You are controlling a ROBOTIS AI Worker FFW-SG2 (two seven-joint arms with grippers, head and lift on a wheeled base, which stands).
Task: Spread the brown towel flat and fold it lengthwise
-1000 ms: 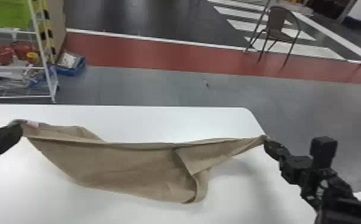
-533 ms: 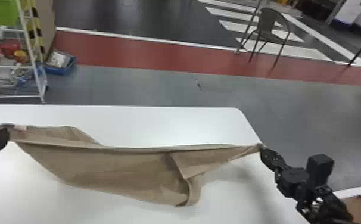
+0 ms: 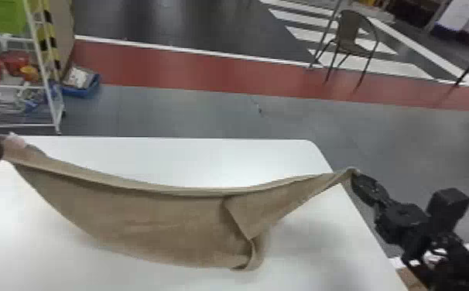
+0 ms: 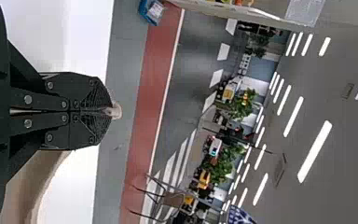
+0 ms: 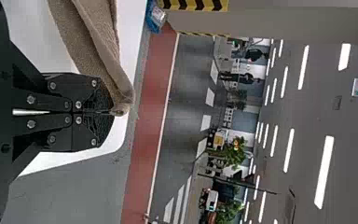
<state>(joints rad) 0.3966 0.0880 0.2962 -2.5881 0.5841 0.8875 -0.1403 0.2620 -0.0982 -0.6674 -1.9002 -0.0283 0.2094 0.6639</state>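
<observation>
A brown towel (image 3: pixel 141 216) hangs in a shallow sag above a white table (image 3: pixel 264 154), one top corner held at each end; I cannot tell whether its lower edge touches the tabletop. The left gripper (image 4: pixel 109 111) has its fingers pressed together on a small bit of cloth, and the right gripper (image 5: pixel 112 112) likewise pinches a corner at its very tips. The towel looks light, limp and slightly fuzzy, so it should bend anywhere, grip well and come to no harm. The two corners seem the right hold for laying it down, though such small pinches could slip if pulled hard. What stands in the way is the cloth itself: a doubled-over flap (image 3: pixel 259 211) towards the right end (probably needing a tug to open). Beyond the table are a wire rack (image 3: pixel 53 108), a blue bin (image 3: pixel 77 91) and a chair (image 3: pixel 348 33), apparently no hindrance.
</observation>
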